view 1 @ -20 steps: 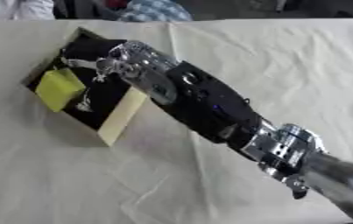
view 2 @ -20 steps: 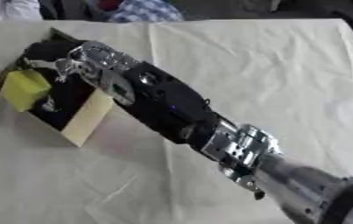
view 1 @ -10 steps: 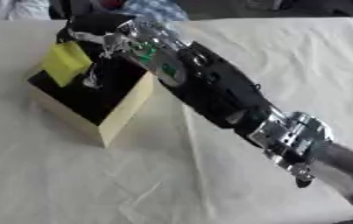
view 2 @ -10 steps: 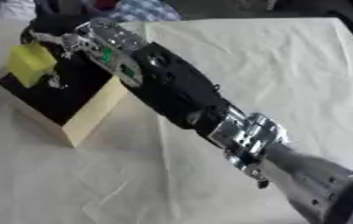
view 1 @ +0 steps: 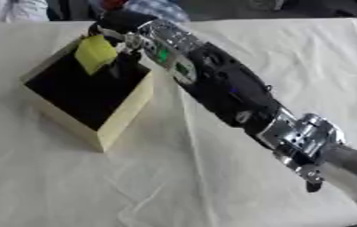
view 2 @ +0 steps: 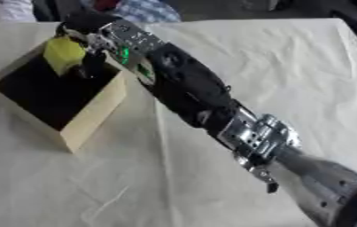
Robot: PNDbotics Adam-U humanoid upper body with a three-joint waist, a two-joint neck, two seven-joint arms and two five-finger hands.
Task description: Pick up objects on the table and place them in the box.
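Right now your right hand [view 1: 127, 37] is curled round the yellow block-shaped object [view 1: 94, 52] above the far corner of the tan cardboard box with a black inside [view 1: 119, 119], with open cloth-covered surface [view 1: 134, 190] around it.

The robot's right arm stretches diagonally from the lower right corner toward the upper left, its silver wrist joint low in both views and its black forearm running up above the tabletop [view 1: 212, 186]. The right hand [view 1: 123, 37] sits at the arm's far end, near the upper left. Its fingers [view 2: 84, 66] curl downward, pinching a yellow object [view 1: 94, 52] between them and the thumb. A small green light shows on the back of the hand. The left arm and left hand appear in neither view.
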